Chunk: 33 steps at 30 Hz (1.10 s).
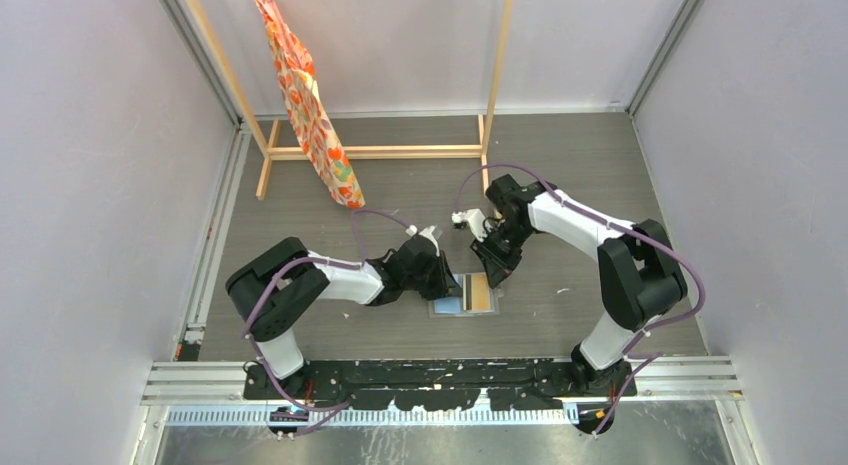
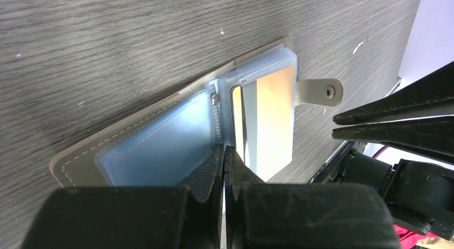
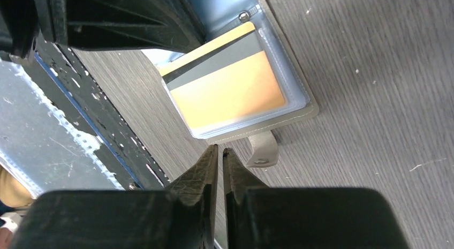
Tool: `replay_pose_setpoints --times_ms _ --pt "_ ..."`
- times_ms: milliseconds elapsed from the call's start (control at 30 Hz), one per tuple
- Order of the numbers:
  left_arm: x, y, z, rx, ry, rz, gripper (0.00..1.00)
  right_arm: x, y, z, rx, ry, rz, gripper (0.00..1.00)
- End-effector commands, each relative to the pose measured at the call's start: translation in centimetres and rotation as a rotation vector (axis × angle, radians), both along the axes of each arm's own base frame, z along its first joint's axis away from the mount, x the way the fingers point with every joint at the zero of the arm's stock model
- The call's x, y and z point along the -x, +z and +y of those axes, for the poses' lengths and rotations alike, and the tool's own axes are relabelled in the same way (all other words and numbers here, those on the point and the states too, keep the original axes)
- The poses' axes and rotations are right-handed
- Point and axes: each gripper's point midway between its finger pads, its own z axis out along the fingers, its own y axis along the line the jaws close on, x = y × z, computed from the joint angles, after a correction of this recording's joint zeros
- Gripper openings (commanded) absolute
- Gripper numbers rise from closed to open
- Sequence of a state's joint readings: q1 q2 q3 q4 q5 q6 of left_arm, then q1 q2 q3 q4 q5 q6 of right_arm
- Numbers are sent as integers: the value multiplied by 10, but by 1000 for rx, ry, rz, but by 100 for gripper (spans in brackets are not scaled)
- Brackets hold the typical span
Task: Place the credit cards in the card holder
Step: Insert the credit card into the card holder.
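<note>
Credit card (image 3: 227, 91), gold with a dark stripe, sits in a clear sleeve of the open card holder (image 2: 72, 166) on the tabletop (image 3: 375, 72), just ahead of both sets of jaws. No loose card shows, so the loading looks nearly done. The card's long axis runs along the holder's spine, one long edge toward the left jaws, which are closed at that spine. The right jaws, barely parted and empty, hover near the clasp tab (image 3: 262, 150).

Bright even light, mild glare
</note>
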<state>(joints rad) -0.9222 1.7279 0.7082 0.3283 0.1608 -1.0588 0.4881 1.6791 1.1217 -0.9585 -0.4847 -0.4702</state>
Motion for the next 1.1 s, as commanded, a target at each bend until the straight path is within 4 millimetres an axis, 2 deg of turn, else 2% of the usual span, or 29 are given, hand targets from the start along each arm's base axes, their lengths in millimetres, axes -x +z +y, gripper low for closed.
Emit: replay_pose_setpoints --times_ms 0,200,433,800,933,1067 --pt "-1 1 -3 23 7 -17 2 5 -2 -2 -9 69 -30 13" --pt "0 3 -5 40 2 -14 1 3 -22 -10 99 48 13 10" --pt "4 7 -13 59 -16 -17 1 6 -30 -5 106 37 52 9" --pt "9 12 -24 81 -36 -28 0 8 -28 8 63 1 100 10" --pt "11 12 -26 81 -41 -27 0 7 -25 11 49 -11 107 14" --pt "10 9 -23 71 -25 -27 1 2 -20 4 58 -16 86 21"
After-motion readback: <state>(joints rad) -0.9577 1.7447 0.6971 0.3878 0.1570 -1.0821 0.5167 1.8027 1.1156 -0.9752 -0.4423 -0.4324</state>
